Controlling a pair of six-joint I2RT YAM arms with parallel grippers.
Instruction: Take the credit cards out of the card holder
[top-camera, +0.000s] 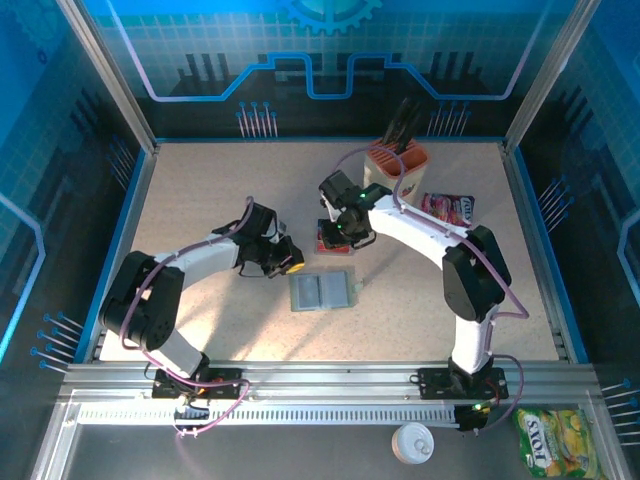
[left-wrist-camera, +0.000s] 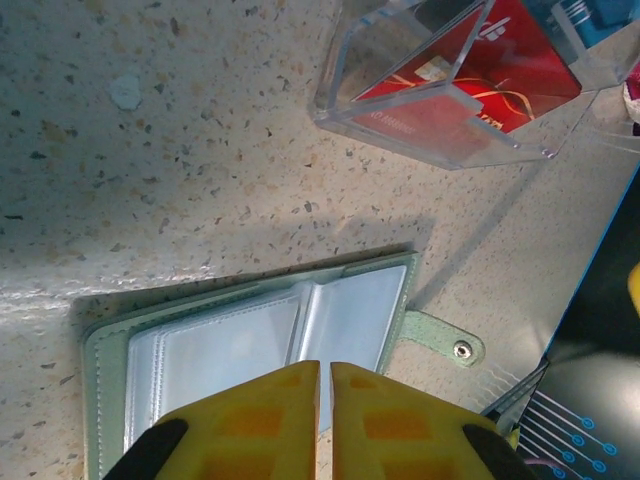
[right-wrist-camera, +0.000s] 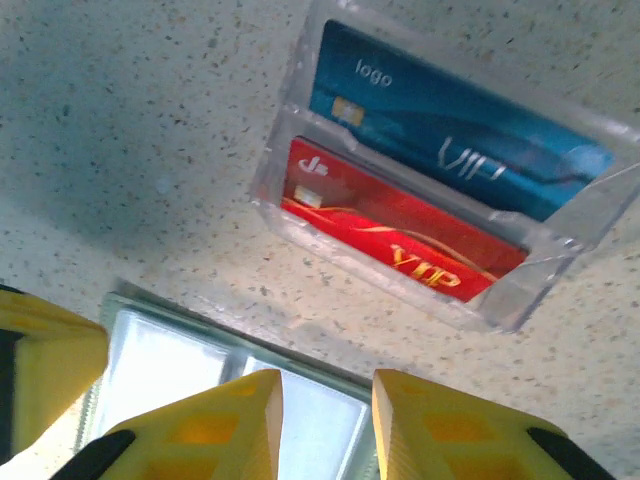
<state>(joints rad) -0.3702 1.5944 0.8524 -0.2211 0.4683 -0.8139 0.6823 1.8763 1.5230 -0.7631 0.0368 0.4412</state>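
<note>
The grey-green card holder lies open and flat on the table, its clear sleeves showing no card and its snap tab sticking out to the side. A red credit card and a blue one stand in a clear acrylic stand just beyond the holder; the red card is also in the left wrist view. My left gripper hovers at the holder's far left corner, shut on nothing. My right gripper is open and empty above the holder's far edge, short of the stand.
A cream knife block stands at the back, with a pink snack packet to its right. Outside the table's front rail lie a white lid and a yellow snack bag. The left gripper's yellow finger is close beside my right gripper.
</note>
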